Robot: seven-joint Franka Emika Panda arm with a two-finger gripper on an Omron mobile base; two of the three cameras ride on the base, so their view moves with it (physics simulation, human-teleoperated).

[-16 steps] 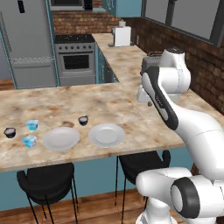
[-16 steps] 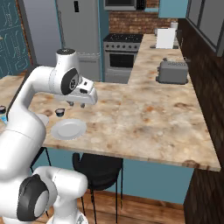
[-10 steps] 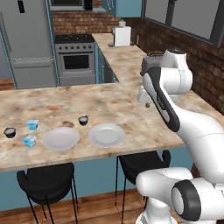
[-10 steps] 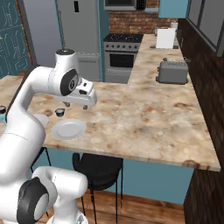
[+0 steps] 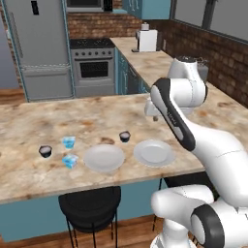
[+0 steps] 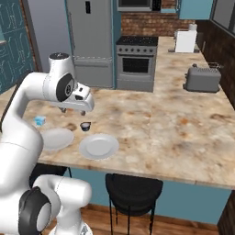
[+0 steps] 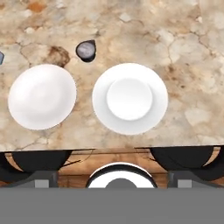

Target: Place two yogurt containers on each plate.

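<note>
Nearest the counter's front edge sit the two plates, side by side and just apart: the left plate (image 5: pixel 104 158) and the right plate (image 5: pixel 154 153), both bare. From the hand view, looking straight down, they show as two white discs, the right plate (image 7: pixel 130 98) almost centred and the left plate (image 7: pixel 42 96) off to its side. Below the counter edge, two black stools (image 5: pixel 90 208) tuck underneath.

Just left of the left plate stands one light blue cup (image 5: pixel 70 161), and a little farther back a second light blue cup (image 5: pixel 69 142). Farther left again, well clear of the plates, sits a dark round cup (image 5: pixel 45 151). The other dark round cup (image 5: pixel 125 136) stands just behind the gap between the two plates; the hand view catches it (image 7: pixel 86 49) close to the left plate's rim but not touching.

The gripper (image 6: pixel 75 110) hangs above the counter, over the plates; whether its fingers are wide or narrow, I cannot tell, as they are hidden under the hand.

Farther back, a grey toaster (image 6: pixel 201 79) sits on the side counter, with the stove (image 5: pixel 93 71) and fridge (image 5: pixel 38 46) against the far wall.
</note>
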